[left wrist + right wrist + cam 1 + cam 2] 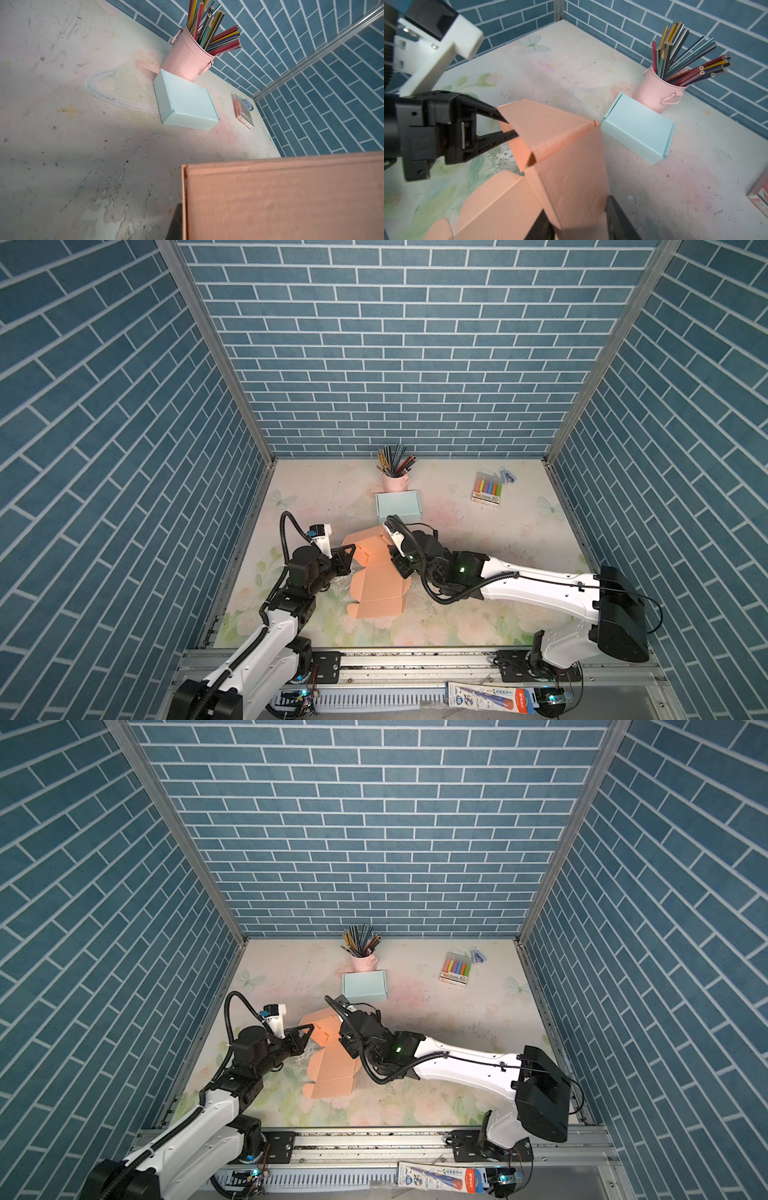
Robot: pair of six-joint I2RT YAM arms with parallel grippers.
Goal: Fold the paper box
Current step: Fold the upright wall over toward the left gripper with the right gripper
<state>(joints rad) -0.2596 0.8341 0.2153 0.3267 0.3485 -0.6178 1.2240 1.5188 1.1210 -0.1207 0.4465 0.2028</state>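
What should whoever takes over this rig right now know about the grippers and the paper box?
Left gripper: shut on a side flap of the salmon-pink cardboard box blank.
Right gripper: jaws straddle a raised panel; whether it grips is unclear.
Box: mid-table, in front of the closed light-blue paper box. Its far end is lifted and its near half lies flat on the floral table.
Done: far panels raised.
Left: stand the walls, tuck the flaps, close the lid.

We read "HB" on the pencil pack (490, 697) lying below the front rail (415, 660). Print on the marker pack (487, 489) was too small to read.
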